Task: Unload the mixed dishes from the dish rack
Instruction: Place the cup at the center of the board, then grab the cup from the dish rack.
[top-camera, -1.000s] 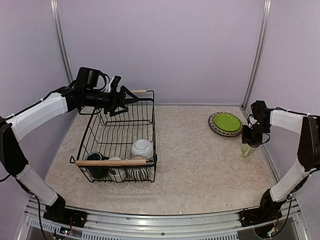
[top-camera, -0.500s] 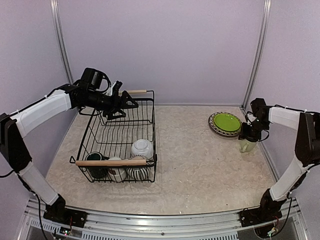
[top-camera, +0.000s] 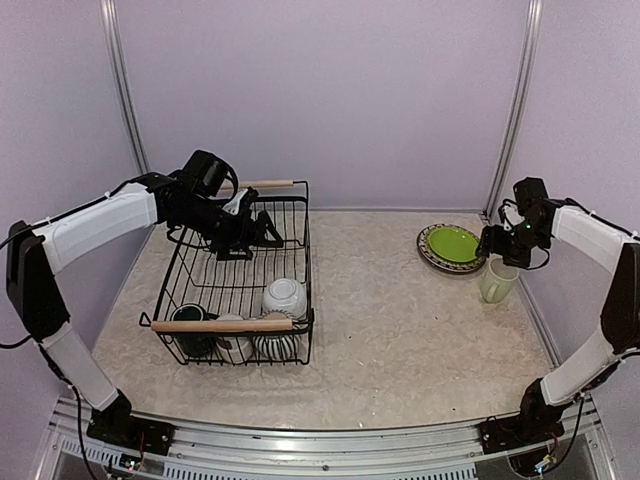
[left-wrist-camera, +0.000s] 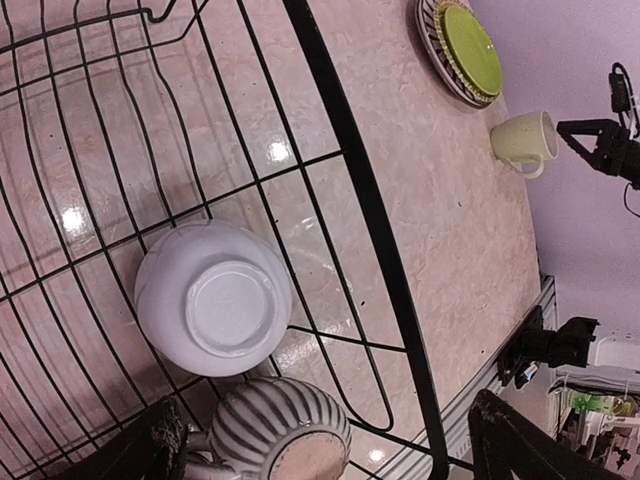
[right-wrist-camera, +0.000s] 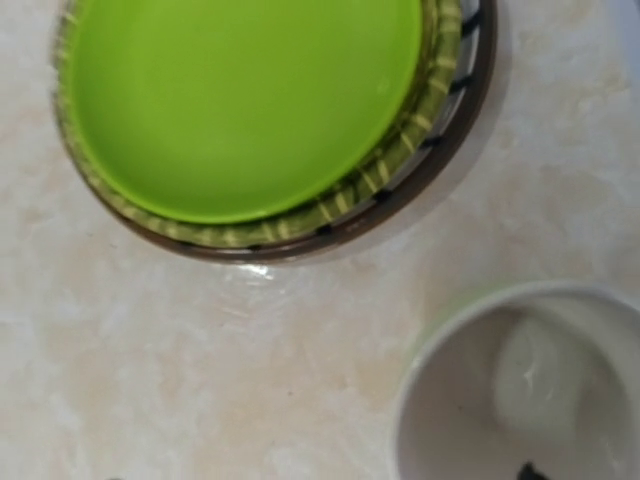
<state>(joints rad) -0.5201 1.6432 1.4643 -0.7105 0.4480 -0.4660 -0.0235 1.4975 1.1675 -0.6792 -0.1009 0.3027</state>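
Left gripper (top-camera: 250, 240) hangs over the far half of the dish rack (top-camera: 305, 262), in the upper left of the top view. Its fingers (left-wrist-camera: 165, 445) stand wide apart and hold nothing. Below it, at the near end of the rack, a white bowl (top-camera: 285, 296) lies upside down. A striped mug (left-wrist-camera: 280, 440) lies just beside the bowl, and a dark teal mug (top-camera: 190, 318) sits in the near left corner under the wooden handle (top-camera: 222, 325). Toward the right, a lime-green plate (top-camera: 455, 243) rests on a black-and-white striped plate (top-camera: 425, 253) on the table. Near them a pale green mug (top-camera: 495, 282) stands upright. Right gripper (top-camera: 495, 245) hovers above this mug without touching it, and its jaws look parted and empty.
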